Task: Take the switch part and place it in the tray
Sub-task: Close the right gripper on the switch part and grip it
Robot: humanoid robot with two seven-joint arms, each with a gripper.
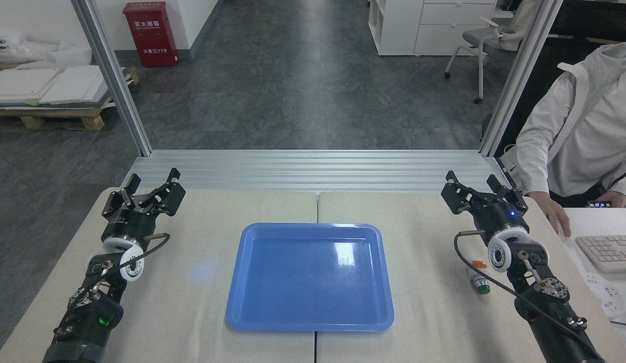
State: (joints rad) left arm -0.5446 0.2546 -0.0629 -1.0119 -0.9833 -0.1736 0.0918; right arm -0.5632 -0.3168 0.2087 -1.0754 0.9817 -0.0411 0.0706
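Note:
The blue tray lies flat in the middle of the table with nothing in it. The switch part rests on the table to the tray's right, green cap toward me and orange block away, partly hidden behind my right wrist. My right gripper is open, held above the table well beyond the switch, near the far edge. My left gripper is open too, at the table's far left, holding nothing.
A person in a white jacket sits at the right with a hand on the table edge close to my right gripper. A keyboard lies on the adjoining desk. An aluminium rail borders the table's far side.

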